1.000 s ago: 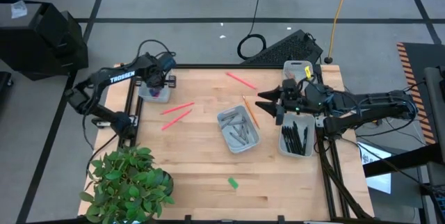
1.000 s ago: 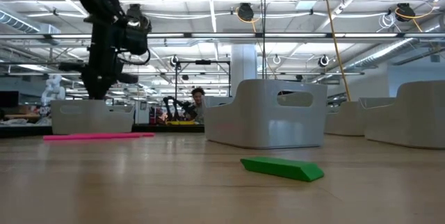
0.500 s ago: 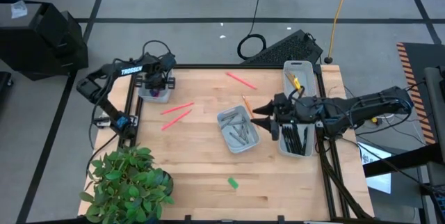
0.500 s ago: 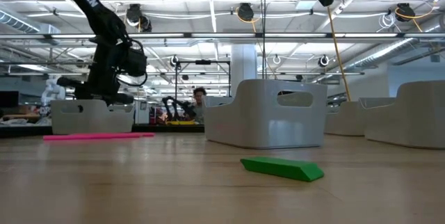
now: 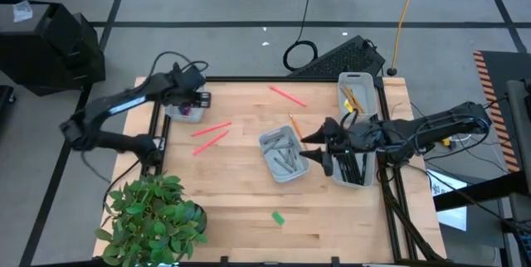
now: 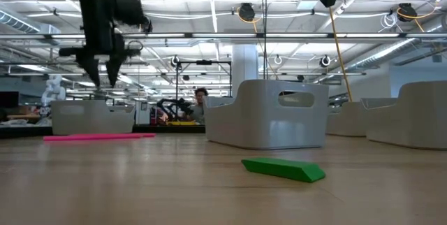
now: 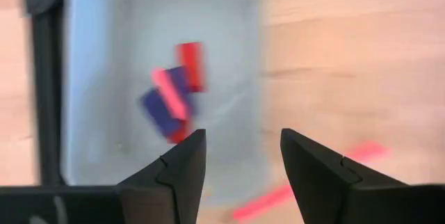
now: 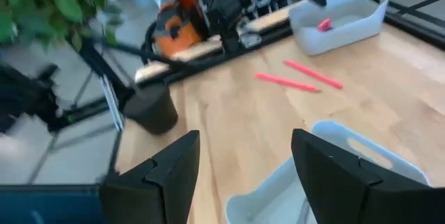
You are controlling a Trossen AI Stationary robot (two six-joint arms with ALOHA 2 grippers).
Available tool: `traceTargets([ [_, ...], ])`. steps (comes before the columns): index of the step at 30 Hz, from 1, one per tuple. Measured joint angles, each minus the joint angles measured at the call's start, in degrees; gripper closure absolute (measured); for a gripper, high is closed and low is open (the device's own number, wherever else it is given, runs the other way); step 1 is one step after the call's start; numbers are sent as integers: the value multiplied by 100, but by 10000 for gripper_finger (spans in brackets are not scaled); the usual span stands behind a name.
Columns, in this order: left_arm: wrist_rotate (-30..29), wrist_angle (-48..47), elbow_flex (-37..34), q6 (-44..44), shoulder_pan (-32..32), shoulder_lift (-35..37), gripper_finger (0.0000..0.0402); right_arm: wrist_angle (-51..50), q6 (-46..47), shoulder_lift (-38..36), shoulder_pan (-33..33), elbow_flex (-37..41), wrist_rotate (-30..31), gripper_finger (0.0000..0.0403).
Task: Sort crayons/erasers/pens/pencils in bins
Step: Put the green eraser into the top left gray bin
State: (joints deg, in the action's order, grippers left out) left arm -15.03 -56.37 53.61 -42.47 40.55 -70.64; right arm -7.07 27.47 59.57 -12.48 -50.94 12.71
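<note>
While the wooden table point(image 5: 249, 209) sits under the overhead camera, count four bins: the eraser bin point(image 5: 183, 110) at the far left corner, the crayon bin point(image 5: 284, 154) in the middle, the pen bin point(image 5: 353, 167) just right of it, and the pencil bin point(image 5: 355, 90) beyond that one. Three pink pencils point(image 5: 211, 134) lie loose left of and beyond the crayon bin, one orange pencil point(image 5: 298, 132) just beside it, one green eraser point(image 5: 277, 217) well nearer the front. The left gripper point(image 5: 192, 96) hovers at the eraser bin, the right gripper point(image 5: 317, 146) over the crayon bin's right edge.

Down low, the green eraser sits in front of the crayon bin, left gripper hanging fingers spread.

Left wrist: fingers point(image 7: 174, 172) apart, empty, erasers point(image 7: 174, 93) below in their bin, perhaps four, blurred.

Right wrist: fingers point(image 8: 163, 175) spread wide, nothing between, crayon bin's rim beneath.
</note>
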Motion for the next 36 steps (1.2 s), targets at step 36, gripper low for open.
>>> traceTargets([
  [36, -800, 2990, 8, -97, -6018, 1026, 211, -2469, 2047, 5965, -2925, -3858, 2192, 200],
])
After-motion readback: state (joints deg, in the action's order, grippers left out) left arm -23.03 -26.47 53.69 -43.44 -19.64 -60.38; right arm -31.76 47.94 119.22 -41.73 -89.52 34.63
